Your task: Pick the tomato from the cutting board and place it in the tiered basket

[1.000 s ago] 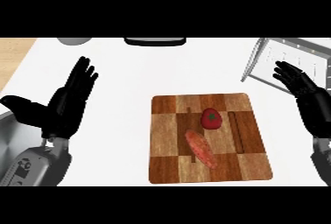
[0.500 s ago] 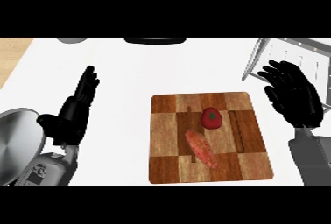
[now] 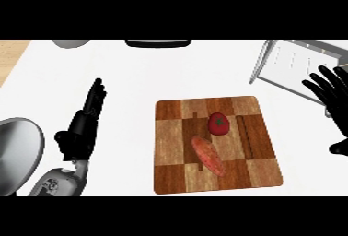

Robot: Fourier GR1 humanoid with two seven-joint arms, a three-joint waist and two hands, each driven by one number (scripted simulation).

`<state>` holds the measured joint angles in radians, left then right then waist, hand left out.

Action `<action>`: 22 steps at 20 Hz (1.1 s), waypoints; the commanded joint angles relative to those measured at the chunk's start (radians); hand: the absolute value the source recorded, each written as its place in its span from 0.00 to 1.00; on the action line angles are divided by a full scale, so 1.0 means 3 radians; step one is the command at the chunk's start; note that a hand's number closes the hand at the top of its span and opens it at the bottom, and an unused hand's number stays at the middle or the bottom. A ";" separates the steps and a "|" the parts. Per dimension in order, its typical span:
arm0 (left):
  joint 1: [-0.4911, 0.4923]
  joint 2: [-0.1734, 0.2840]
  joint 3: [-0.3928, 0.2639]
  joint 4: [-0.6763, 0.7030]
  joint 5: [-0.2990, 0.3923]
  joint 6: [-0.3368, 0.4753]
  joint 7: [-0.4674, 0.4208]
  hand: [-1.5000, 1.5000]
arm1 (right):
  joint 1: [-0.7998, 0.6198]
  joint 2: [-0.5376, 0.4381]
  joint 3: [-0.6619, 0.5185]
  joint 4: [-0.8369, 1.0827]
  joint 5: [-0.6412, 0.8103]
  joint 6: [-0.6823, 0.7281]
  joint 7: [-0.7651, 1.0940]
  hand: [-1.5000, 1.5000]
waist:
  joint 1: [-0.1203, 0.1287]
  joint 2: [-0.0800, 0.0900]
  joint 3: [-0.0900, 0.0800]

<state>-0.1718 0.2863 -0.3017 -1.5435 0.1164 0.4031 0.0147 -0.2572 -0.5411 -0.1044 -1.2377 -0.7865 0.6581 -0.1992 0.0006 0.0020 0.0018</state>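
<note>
Far left, a shiny round metal dome (image 3: 17, 154), maybe a lid or pan, pokes in from the edge. Just beside it the robot's left hand (image 3: 83, 126) stands edge-on, fingers straight and pressed together, pointing up the white counter (image 3: 129, 73). It holds nothing and looks to be resting, well apart from the board.

Centre: a checkered wooden cutting board (image 3: 262, 170) in light and dark brown squares. On its upper middle sits the small round red tomato (image 3: 219, 123) w/ a green stem spot, upright, untouched. Just below-left of it lies a long reddish-orange vegetable (image 3: 208, 155), prob. a sweet potato, near the tomato, but whether they touch I can't tell.

Top edge: a grey bowl-like shape (image 3: 71, 43) and a dark flat object (image 3: 158, 43), both cut off.

Right: the grey wire-framed tiered basket (image 3: 285, 62) at the top corner, and below it the right hand (image 3: 334, 92), fingers spread wide, nothing in it, half out of view. It hangs over bare counter btw. board and basket, off to the right of the tomato and a bit above it, clearly apart.

Step in hand, I'd say: the reach, pre-grasp. Tomato not yet picked. Next move calls for the right hand to go up to the basket and take hold of its wire frame, leaving the tomato on the board.
</note>
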 commanded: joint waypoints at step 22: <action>0.0030 -0.0228 -0.0129 -0.0214 -0.0328 0.0087 0.0234 0.50 | -0.0728 -0.0637 0.1097 -0.2426 0.2378 -0.0453 0.2212 0.00 | 0.0022 -0.0016 -0.0008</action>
<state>-0.1796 0.2526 -0.2933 -1.5451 0.0710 0.3943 0.0377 -0.4309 -0.7898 0.1676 -1.9009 -0.1001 0.5318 0.3240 0.0022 -0.0030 -0.0014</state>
